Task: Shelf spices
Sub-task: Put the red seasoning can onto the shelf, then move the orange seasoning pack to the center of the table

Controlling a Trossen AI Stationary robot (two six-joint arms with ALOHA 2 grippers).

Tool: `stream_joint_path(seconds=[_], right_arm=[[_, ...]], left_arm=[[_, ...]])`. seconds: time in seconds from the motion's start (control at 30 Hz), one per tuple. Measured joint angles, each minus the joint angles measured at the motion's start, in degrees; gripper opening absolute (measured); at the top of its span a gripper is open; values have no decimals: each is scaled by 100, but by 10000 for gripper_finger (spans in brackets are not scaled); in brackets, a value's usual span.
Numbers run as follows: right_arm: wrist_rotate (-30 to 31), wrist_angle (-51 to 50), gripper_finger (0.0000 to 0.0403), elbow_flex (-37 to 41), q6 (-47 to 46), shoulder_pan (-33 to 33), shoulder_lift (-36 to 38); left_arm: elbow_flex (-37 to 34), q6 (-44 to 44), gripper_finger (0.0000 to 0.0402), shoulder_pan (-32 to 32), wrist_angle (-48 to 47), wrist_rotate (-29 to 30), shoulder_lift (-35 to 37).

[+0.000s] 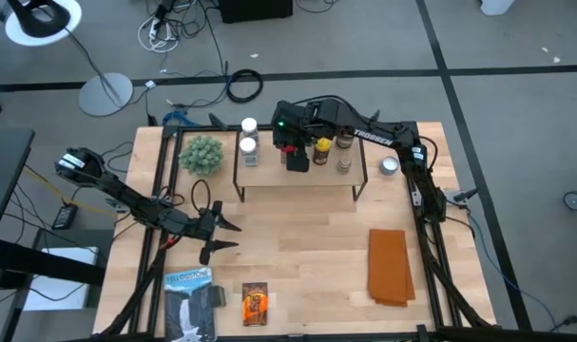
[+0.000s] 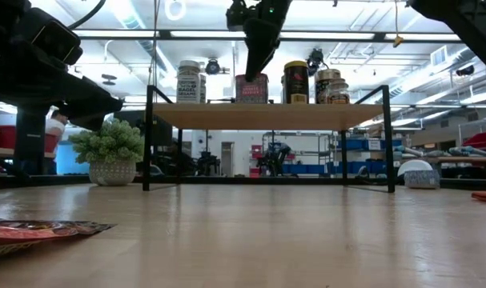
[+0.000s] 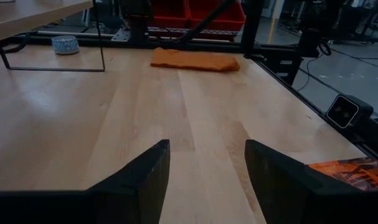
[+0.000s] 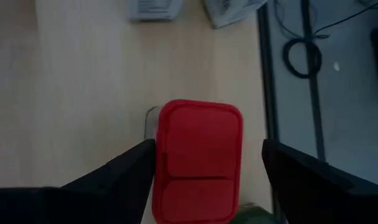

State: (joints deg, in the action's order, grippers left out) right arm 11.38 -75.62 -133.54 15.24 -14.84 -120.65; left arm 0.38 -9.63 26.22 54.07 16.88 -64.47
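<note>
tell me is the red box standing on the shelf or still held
Standing upright on the shelf. The red box rests on the board, and the right gripper has open fingers with gaps on both sides.

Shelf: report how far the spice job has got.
Done: several jars stand on the shelf. In hand: the right gripper hangs over the red box on the shelf, jaws apart on either side of it. Left: the orange packet lies on the table, near the left gripper, open and empty.

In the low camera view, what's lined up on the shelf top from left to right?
White-lidded jar → red box, under the right hand → yellow-lidded jar → dark jars at the right end.
</note>
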Motion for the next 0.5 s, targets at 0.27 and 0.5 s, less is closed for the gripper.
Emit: stream_joint_path(seconds=[0.27,0.5], right_arm=[[43,227,292,-140,122,40,95],[57,97,291,-141,147,184,174]], left_arm=[[0,4,214,0,1,0,0],[0,10,214,0,-1,2,0]])
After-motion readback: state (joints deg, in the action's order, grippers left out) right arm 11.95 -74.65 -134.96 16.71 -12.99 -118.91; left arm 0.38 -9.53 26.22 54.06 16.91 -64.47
